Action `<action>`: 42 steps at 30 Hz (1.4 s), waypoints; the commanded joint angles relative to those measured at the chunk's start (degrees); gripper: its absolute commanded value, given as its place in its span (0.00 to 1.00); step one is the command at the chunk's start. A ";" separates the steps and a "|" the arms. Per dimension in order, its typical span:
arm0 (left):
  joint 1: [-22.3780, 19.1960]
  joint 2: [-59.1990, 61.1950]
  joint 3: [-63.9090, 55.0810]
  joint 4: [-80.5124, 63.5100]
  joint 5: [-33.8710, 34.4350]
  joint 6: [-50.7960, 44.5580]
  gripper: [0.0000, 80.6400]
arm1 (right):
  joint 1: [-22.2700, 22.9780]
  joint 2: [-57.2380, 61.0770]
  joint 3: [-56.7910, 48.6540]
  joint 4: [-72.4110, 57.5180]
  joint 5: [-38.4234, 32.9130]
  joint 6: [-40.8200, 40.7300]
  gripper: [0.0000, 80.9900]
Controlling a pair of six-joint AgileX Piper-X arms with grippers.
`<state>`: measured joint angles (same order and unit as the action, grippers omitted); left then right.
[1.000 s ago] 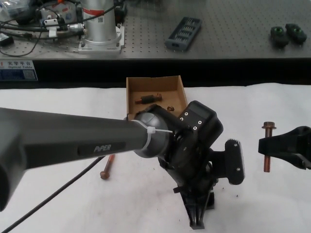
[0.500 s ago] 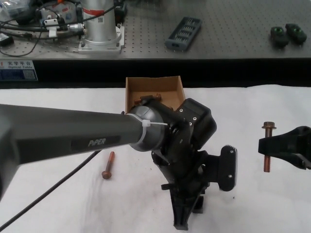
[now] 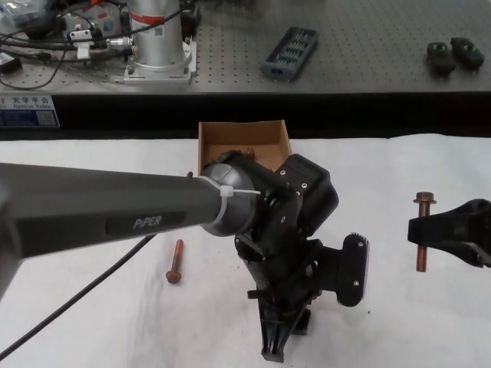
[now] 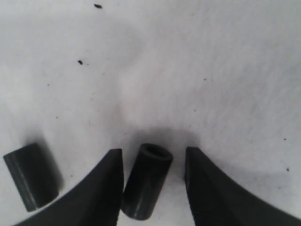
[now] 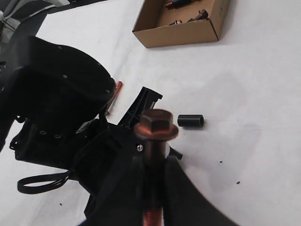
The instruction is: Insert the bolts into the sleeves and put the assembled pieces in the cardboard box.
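- White cloth [image 3: 92, 337]: covers the bench under everything.
- My left arm [image 3: 115, 218]: long, grey, crosses just in front of the cardboard box [image 3: 242, 132], hiding the box's near edge.
- Cardboard box: top open, w/ a few copper-and-black pieces [image 5: 197, 15] inside.
- My left gripper [image 4: 153, 151]: nearer me than the box, pointing down at the cloth. Fingers apart, straddling a sleeve [image 4: 146, 181], not closed on it.
- My right gripper [image 5: 151, 172]: well right of the box, nearer me. Clamped on the shank of a copper bolt [image 5: 155, 125], upright, head up.
- Loose bolt [image 3: 176, 261]: flat on the cloth, nearer me than the box, a bit left.
- Sleeve: short black tube lying btwn the fingers, close against one, clear gap to the other.
- Second sleeve [image 4: 32, 175]: just beside, outside the fingers.
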<state>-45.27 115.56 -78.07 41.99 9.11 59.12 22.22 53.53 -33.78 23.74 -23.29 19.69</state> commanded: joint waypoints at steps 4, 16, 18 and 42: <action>1.31 -0.18 0.76 1.85 -2.82 1.27 0.38 | -0.09 -0.80 -0.23 -1.01 -0.84 -0.46 0.01; 2.76 -0.18 0.76 4.92 0.71 1.12 0.31 | -0.09 -0.80 -0.23 -1.01 -0.84 -0.46 0.01; 2.76 -0.18 0.76 4.61 1.31 1.23 0.28 | -0.09 -0.80 -0.23 -1.01 -0.84 -0.46 0.01; 2.59 -0.18 0.76 5.22 6.65 -2.64 0.30 | -0.09 -0.80 -0.23 -1.39 -0.41 -0.46 0.01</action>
<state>-42.69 115.56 -77.93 45.08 14.81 57.35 22.22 53.53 -33.78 23.32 -23.29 19.69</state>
